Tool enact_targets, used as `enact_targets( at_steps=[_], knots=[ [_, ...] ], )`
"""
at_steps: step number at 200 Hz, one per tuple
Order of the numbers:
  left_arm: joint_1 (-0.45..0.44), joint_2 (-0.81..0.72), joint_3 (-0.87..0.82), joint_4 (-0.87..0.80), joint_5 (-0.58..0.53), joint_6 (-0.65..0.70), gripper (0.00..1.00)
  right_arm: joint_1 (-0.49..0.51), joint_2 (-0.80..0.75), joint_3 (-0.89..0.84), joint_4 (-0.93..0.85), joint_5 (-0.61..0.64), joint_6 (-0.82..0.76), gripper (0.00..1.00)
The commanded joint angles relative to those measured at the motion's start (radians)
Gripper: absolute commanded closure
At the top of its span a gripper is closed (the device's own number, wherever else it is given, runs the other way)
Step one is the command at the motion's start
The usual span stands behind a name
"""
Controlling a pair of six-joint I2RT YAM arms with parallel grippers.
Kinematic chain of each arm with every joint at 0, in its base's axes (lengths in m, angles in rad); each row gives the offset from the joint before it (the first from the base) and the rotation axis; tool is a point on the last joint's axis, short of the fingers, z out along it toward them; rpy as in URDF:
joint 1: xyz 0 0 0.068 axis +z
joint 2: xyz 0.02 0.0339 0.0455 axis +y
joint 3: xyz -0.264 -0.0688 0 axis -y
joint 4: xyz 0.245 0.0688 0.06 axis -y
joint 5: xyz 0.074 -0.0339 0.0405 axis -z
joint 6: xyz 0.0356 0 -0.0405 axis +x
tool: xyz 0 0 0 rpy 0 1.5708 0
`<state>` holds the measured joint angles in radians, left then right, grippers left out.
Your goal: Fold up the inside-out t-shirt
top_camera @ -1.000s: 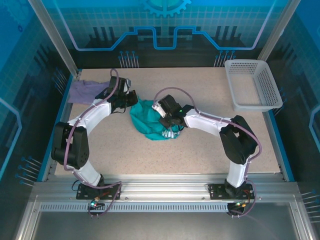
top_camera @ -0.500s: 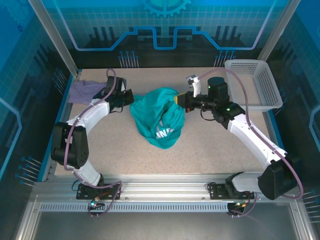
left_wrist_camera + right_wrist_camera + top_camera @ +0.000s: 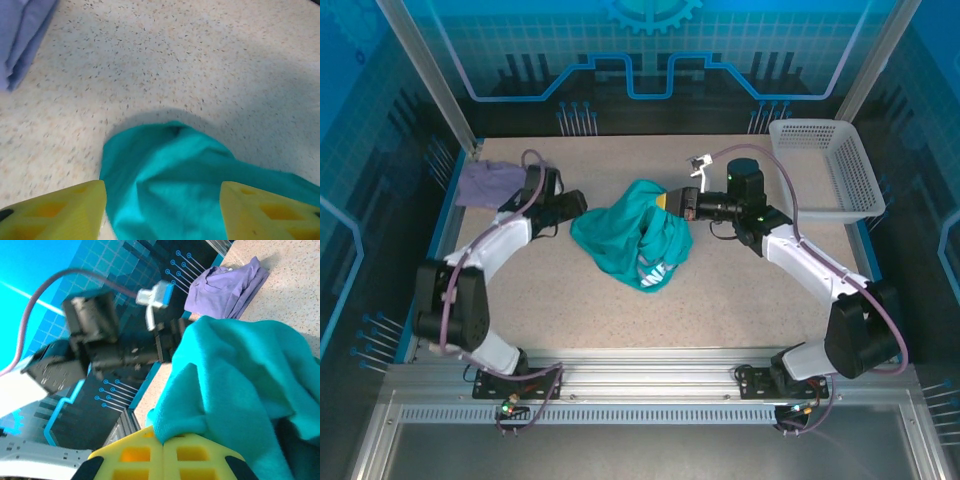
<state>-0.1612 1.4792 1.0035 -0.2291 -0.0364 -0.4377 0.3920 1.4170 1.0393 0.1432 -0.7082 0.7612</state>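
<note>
**Right end effector is pinching the teal t-shirt while the left one is standing open**

Nearest to you, the two arms are rising from their bases at the front edge of the bench and bending inward toward the middle. There the teal t-shirt is hanging from your raised right end effector down to the speckled surface, roughly midway between the arms. Its white print is showing on the near fold.

Your right end effector is gripping the far right edge of the t-shirt. In the right wrist view its yellow fingers are pressing flat against each other. A fold of teal fabric is being pinched right at their tips, so the jaws are sitting fully closed on the t-shirt. Beyond that fold the same view is showing the other arm as a dark blur.

Your left end effector is sitting just beside the left edge of the t-shirt. In the left wrist view its two yellow fingers are standing well apart, with a rounded lobe of teal cloth lying on the bench between them. Neither finger is squeezing the cloth, and I cannot tell whether they are touching it.

Farther back, the lavender shirt is lying at the far left of the bench, behind the left arm and well apart from the teal one. The white basket is sitting at the far right corner.
</note>
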Motion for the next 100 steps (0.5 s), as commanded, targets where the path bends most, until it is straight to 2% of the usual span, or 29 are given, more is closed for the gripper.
enact_targets(
  at_steps=[1,20,52,70,100],
  knots=[
    [-0.082,-0.186,-0.102,0.062,-0.024,-0.018,0.34,-0.002,0.002,-0.004,0.046,0.017,0.066,1.0],
    [-0.19,-0.297,-0.192,0.113,0.023,0.004,0.32,-0.006,0.006,-0.002,0.042,0.031,0.086,1.0],
    [-0.333,-0.389,-0.293,0.272,0.209,0.036,0.39,-0.013,0.027,0.013,0.042,0.031,0.141,1.0],
    [-0.396,-0.388,-0.295,0.319,0.249,0.069,0.43,-0.01,0.038,0.022,0.045,0.029,0.172,1.0],
    [-0.449,-0.313,-0.223,0.309,0.282,0.124,0.44,-0.008,0.042,0.034,0.042,0.029,0.191,1.0]
  ],
)
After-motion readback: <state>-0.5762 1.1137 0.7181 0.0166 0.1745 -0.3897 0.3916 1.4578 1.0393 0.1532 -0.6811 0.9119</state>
